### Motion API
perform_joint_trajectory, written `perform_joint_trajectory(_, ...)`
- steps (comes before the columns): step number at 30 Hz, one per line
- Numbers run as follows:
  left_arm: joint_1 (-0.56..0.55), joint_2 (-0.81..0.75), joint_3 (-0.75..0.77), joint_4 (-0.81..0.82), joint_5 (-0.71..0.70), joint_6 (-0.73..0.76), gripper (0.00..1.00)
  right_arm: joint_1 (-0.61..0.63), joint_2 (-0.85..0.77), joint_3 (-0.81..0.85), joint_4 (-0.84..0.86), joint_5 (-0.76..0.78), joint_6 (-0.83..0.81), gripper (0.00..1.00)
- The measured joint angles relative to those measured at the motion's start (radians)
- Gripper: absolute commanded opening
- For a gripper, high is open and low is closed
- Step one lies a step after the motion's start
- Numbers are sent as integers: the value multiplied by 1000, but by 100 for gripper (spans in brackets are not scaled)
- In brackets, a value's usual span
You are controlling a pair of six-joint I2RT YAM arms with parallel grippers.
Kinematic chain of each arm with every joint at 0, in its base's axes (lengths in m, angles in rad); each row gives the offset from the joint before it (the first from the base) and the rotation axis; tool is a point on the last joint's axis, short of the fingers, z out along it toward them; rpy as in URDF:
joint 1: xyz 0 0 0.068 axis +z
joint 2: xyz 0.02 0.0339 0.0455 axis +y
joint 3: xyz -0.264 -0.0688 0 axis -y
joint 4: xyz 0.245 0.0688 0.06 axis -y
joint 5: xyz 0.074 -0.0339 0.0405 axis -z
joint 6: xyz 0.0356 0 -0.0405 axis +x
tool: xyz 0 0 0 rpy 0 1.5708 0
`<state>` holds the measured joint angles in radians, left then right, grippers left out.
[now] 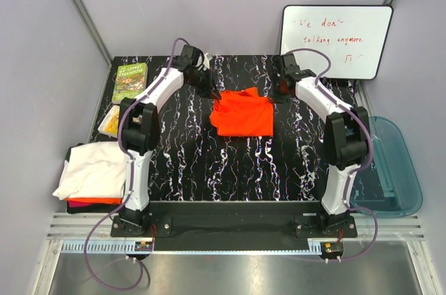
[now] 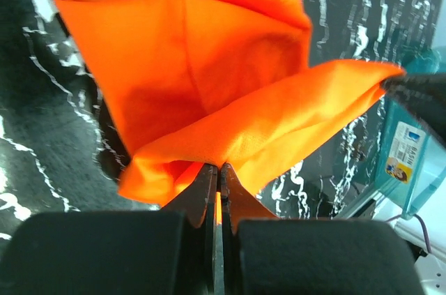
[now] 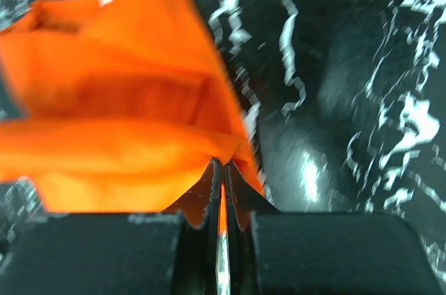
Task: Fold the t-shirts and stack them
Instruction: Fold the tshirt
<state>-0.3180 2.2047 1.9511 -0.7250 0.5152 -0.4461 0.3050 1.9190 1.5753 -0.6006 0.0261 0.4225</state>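
Note:
The bright orange t-shirt (image 1: pixel 242 115) lies partly folded at the far middle of the black marbled table (image 1: pixel 230 169). My left gripper (image 1: pixel 207 88) is shut on its far left corner; in the left wrist view the cloth (image 2: pixel 209 86) is pinched at the fingertips (image 2: pixel 218 168). My right gripper (image 1: pixel 279 89) is shut on its far right corner; the right wrist view shows the cloth (image 3: pixel 118 114) pinched at the tips (image 3: pixel 223 164). A folded white t-shirt (image 1: pixel 92 169) lies on a red-orange one (image 1: pixel 94 201) at the left edge. The dark green shirt shows only as a dark strip under them.
A small green book (image 1: pixel 129 81) and a yellow item (image 1: pixel 110 124) lie at the far left. A translucent blue tub (image 1: pixel 394 166) stands off the right edge. A whiteboard (image 1: pixel 336 40) leans on the back wall.

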Motion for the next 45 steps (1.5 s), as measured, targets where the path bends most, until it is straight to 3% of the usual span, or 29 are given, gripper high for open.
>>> perform_joint_trajectory(4, 18, 47, 1, 18, 1, -13, 0, -23, 124, 60, 10, 8, -8, 14)
perform_joint_trajectory(5, 23, 61, 2, 22, 2, -19, 0, -25, 161, 80, 11, 8, -10, 21)
perform_joint_trajectory(6, 26, 77, 5, 25, 2, -25, 0, -26, 196, 100, 13, 8, -12, 42)
perform_joint_trajectory(8, 35, 108, 10, 31, 5, -33, 25, -26, 255, 135, 13, 11, -17, 64)
perform_joint_trajectory(9, 39, 124, 17, 34, 6, -37, 47, -26, 273, 146, 13, 13, -16, 80)
perform_joint_trajectory(10, 44, 138, 21, 40, 10, -41, 71, -27, 290, 157, 13, 19, -23, 85)
perform_joint_trajectory(13, 55, 152, 20, 36, 16, -45, 98, -27, 300, 168, 11, 43, -29, 97)
perform_joint_trajectory(17, 63, 63, -92, 74, 2, -31, 99, -27, 258, 150, 13, 74, -34, 100)
perform_joint_trajectory(24, 65, -285, -389, 112, -18, -10, 99, -27, 6, 29, 6, 86, -34, 99)
perform_joint_trajectory(27, 61, -362, -497, 165, -13, -19, 99, -27, -69, 17, 14, 74, -33, 100)
perform_joint_trajectory(35, 19, -267, -644, 235, -18, -78, 99, -27, -90, -11, 2, 41, -15, 100)
perform_joint_trajectory(45, -39, -166, -558, 305, -18, -156, 99, -27, -113, -23, -12, 14, -5, 100)
